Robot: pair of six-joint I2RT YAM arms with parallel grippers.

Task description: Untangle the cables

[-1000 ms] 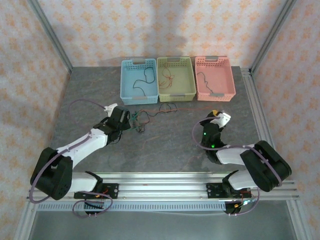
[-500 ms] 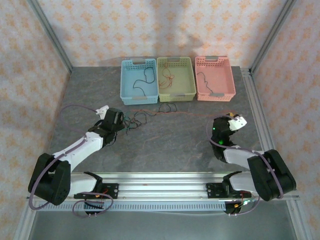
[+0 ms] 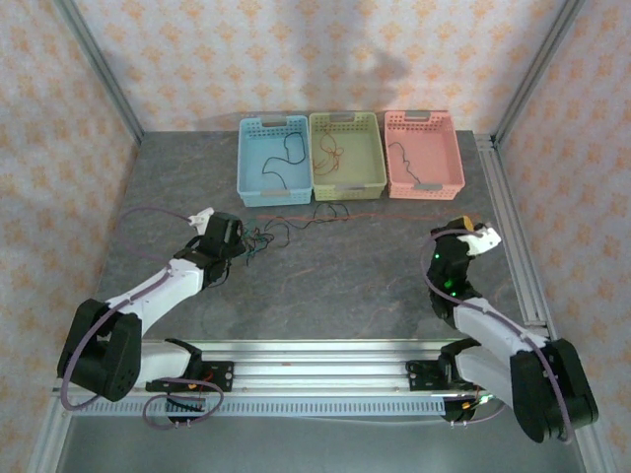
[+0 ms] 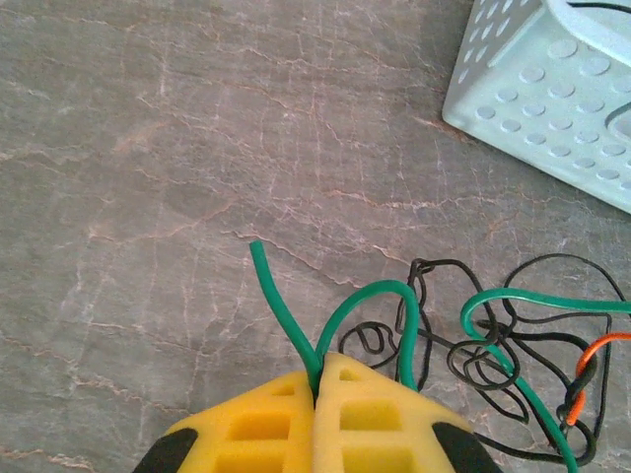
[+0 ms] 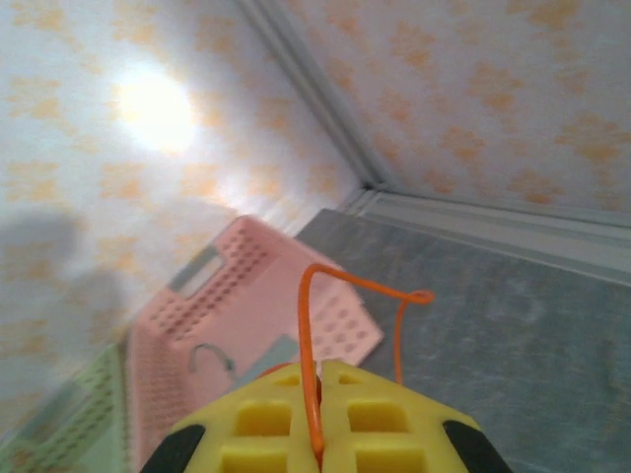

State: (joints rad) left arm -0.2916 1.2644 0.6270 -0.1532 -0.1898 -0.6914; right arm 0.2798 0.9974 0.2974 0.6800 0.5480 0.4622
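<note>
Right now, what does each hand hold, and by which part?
The left hand pinches the green cable just short of its free end. The right hand pinches the red-orange cable below a bent-over loop.

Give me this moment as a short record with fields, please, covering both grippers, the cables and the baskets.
left gripper: shut on green cable
right gripper: shut on orange cable
blue basket: black cable inside
green basket: reddish cable inside
pink basket: dark cable inside
tangle: black, green and orange cables knotted on table, in front of blue basket
</note>
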